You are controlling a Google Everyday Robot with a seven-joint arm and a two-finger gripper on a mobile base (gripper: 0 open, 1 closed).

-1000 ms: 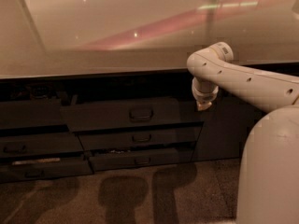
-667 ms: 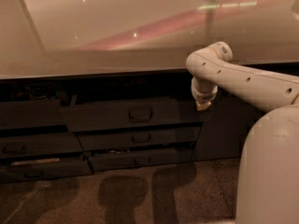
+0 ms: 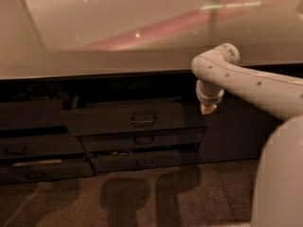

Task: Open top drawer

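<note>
Gripper at the upper right corner of the top drawer, grip state impossible to tell. Risks shoving that wide front sideways, or sliding past its small central handle, well to the left.

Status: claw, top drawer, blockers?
Claw at right end of top drawer, off its handle. Drawer looks partly out. Nothing seen in its path.

Pale countertop — lower drawers — brown floor.
</note>
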